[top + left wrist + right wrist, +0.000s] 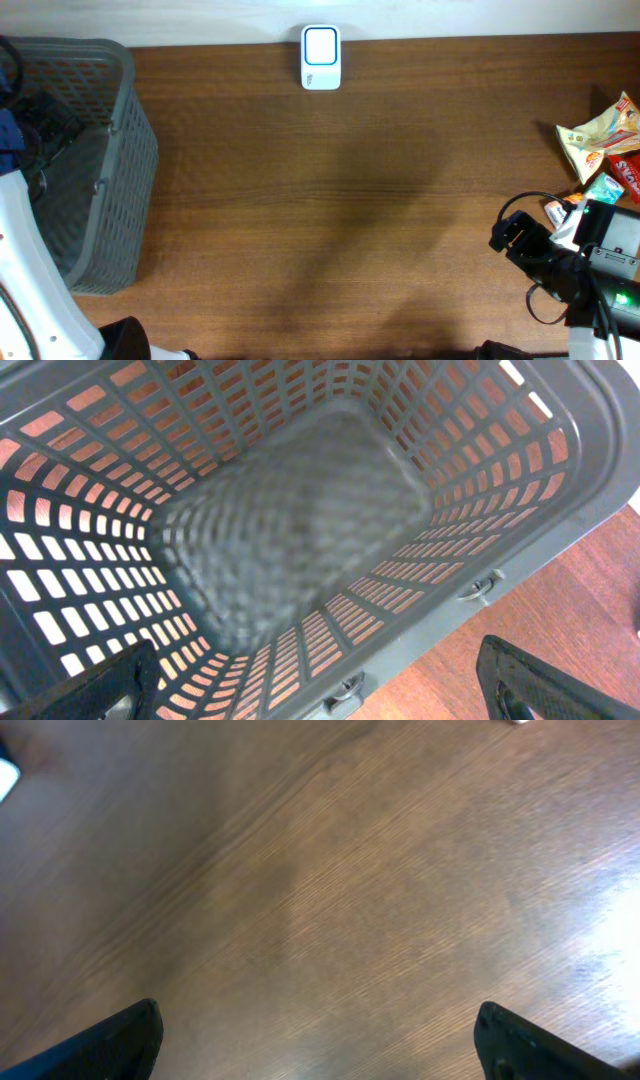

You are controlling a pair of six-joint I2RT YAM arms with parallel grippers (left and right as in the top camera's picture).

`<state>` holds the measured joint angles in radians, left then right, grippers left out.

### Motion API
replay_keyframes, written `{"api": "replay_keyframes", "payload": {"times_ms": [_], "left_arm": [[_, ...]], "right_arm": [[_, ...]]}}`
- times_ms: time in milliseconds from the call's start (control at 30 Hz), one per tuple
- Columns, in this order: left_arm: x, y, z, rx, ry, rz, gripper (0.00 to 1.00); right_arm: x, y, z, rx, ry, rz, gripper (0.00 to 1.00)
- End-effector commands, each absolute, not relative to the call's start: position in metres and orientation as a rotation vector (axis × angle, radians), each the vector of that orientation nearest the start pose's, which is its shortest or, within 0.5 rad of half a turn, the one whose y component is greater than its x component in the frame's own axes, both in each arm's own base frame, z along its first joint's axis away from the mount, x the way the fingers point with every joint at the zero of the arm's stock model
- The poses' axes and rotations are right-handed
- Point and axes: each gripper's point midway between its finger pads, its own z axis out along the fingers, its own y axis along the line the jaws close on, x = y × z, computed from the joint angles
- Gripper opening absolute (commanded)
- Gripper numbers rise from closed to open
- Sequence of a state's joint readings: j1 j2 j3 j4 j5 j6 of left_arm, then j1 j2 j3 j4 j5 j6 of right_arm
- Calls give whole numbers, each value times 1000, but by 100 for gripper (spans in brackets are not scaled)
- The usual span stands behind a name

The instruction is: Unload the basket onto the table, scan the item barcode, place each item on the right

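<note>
The right fingers (550, 1045) are spread wide apart with nothing between them. Under them is only the bare brown wooden table (330, 890). The left fingers (540, 680) are wide open too and hold nothing. They hang over the grey plastic basket with holes in its sides (300, 530), and the view looks down into it.

From above, the basket sits at the left edge of the table. On the right edge lies a small pile of shiny snack packs (600, 135): a yellow one, a red one, a little green one and an orange and white one. The black right arm (540, 250) is just beside the pile, but I cannot tell if it touches a pack.

At the far edge, in the middle, stands the small white scanner box with a blue-edged square window (321, 57), well apart from the packs.
</note>
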<state>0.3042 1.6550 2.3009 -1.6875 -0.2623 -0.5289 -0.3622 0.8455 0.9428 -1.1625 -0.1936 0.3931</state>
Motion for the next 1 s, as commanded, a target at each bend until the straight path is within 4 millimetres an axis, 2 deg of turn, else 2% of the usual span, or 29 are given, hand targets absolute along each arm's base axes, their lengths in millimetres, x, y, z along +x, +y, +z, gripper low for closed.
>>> {"api": "replay_keyframes", "payload": {"times_ms": [0,133,167,233,267,333,500,633,767,833,900,967], "left_arm": [[293,140,367,-1138,2304,260,99],[293,140,367,-1138,2304,260,99],[293,140,367,-1138,2304,260,99],[293,140,367,-1138,2304,260,99],[293,140,367,-1138,2304,260,99],[293,140,367,-1138,2304,260,99],[293,140,367,-1138,2304,260,99],[293,140,367,-1138,2304,260,99],[293,140,367,-1138,2304,260,99],[293,140,367,-1138,2304,260,99],[293,140,367,-1138,2304,260,99],[293,140,367,-1138,2304,260,99]], "right_arm": [[211,-22,165,792,2486,327,98],[242,12,160,473,2277,406,99],[245,21,159,399,2201,429,98],[243,26,151,341,2100,444,99],[241,26,142,333,2074,445,98],[244,26,138,318,2037,450,99],[249,21,154,273,1828,426,99],[250,20,158,231,1663,420,99],[249,6,172,271,1573,355,98],[247,-1,172,302,1561,324,98],[246,-7,161,331,1599,277,98],[246,2,155,200,1642,194,99]]}}
